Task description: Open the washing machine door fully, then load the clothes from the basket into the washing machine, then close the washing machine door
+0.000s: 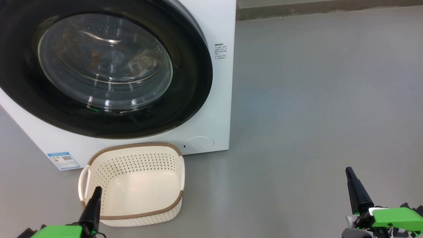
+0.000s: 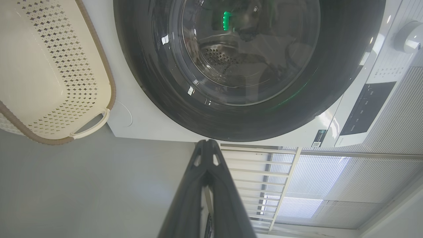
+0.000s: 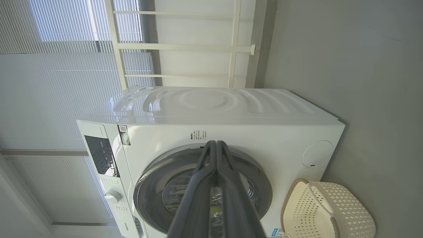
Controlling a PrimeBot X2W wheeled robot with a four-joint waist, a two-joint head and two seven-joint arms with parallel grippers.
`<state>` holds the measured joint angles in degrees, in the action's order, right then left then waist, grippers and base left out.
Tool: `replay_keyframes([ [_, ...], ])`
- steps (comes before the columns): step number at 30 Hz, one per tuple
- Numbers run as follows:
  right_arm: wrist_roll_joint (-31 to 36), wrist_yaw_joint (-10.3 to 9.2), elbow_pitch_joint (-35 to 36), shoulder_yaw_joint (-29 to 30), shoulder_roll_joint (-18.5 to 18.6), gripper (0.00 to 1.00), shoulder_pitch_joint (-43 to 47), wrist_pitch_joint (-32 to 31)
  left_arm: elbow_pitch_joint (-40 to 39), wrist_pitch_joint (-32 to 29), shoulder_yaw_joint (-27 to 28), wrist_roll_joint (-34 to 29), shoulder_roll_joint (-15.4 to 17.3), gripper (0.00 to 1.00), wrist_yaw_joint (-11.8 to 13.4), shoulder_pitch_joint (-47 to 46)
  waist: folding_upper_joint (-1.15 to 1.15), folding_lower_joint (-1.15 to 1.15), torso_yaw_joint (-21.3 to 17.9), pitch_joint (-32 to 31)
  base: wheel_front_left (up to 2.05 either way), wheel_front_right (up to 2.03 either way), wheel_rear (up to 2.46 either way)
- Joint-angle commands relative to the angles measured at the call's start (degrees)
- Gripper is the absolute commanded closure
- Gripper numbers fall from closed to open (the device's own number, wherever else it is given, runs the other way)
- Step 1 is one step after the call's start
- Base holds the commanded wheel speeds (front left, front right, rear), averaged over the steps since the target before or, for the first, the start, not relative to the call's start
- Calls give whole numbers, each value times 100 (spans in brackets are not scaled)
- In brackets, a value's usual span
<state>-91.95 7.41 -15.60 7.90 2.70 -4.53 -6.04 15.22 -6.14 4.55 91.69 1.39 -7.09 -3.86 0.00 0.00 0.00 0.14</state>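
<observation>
The white washing machine fills the upper left of the head view, and its door, black-rimmed with a glass bowl window, lies flat against the front. Behind the glass lie the clothes, pale and orange-brown. The cream basket stands on the floor just in front of the machine with nothing in it. My left gripper is shut, its tip over the basket's near left rim. My right gripper is shut too, low at the right, well away from the machine. The wrist views show the door and basket.
Grey floor stretches to the right of the machine, with a wall base at the top. A round service flap and a blue label sit low on the machine's front. A control panel and window blinds show behind.
</observation>
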Motion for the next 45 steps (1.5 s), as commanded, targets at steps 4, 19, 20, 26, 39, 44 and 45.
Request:
replay_keyframes([
  [4,-21,8,150,-138,23,100,-175,-45,-110,-35,197,48,149,100,-40,-242,0,0,0,0,0,0,0],
  [19,-20,8,149,-136,22,100,-175,-46,-110,-35,197,48,149,100,-40,-242,0,0,0,0,0,0,0],
  [20,-20,8,149,-136,22,100,-175,-46,-110,-35,197,48,149,100,-40,-242,0,0,0,0,0,0,0],
  [26,-19,8,149,-136,22,100,-175,-47,-110,-35,197,48,149,100,-40,-242,0,0,0,0,0,0,0],
  [39,-19,8,149,-135,21,100,-175,-47,-110,-35,197,48,149,100,-40,-242,0,0,0,0,0,0,0],
  [44,-18,8,149,-135,21,100,-175,-47,-110,-35,197,48,149,100,-40,-242,0,0,0,0,0,0,0],
  [45,-18,8,149,-135,21,100,-175,-48,-110,-35,197,48,149,100,-40,-242,0,0,0,0,0,0,0],
])
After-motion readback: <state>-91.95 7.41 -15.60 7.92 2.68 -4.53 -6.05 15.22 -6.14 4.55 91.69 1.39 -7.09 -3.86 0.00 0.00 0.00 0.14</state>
